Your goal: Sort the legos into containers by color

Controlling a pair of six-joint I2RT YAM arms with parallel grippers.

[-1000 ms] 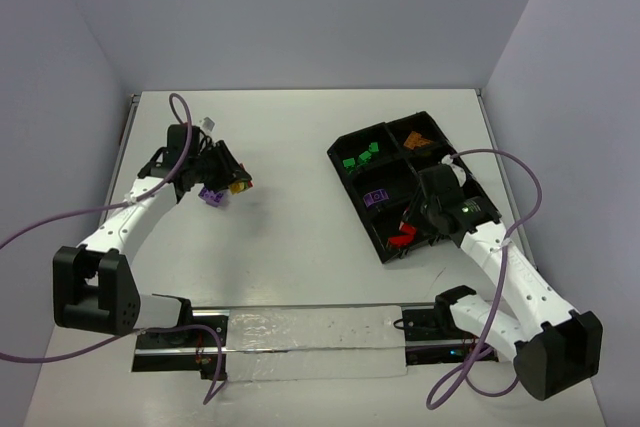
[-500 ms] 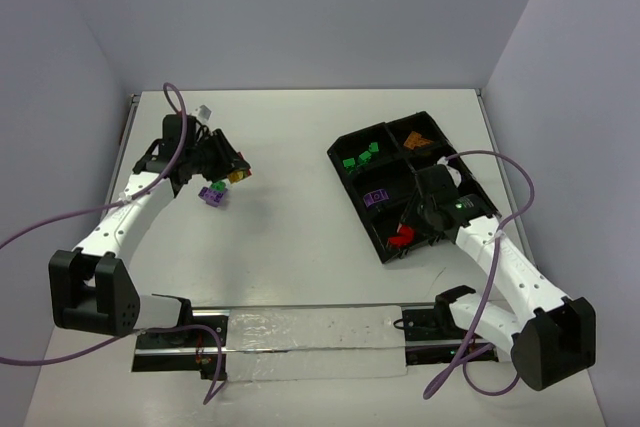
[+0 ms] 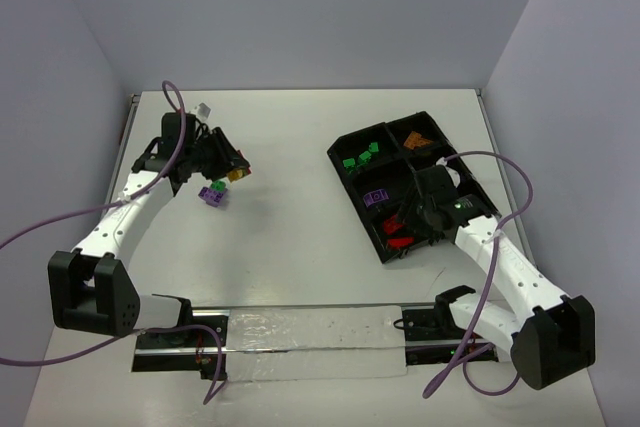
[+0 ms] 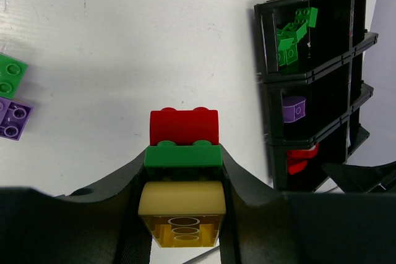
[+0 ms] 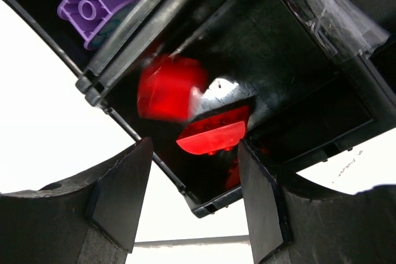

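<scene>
Containers near table's right edge

My black left gripper holds a stack: red brick, green brick, pale yellow brick. My tray is black, and inside it are green legos, a purple lego, red legos and orange legos. Well left of the tray, a loose green brick and a loose purple brick lie on my white table.

tray: black plastic, glossy, smooth | brick stack: plastic, smooth, satin sheen | table: white, matt, faintly scuffed | left gripper fingers: black, matt
</scene>
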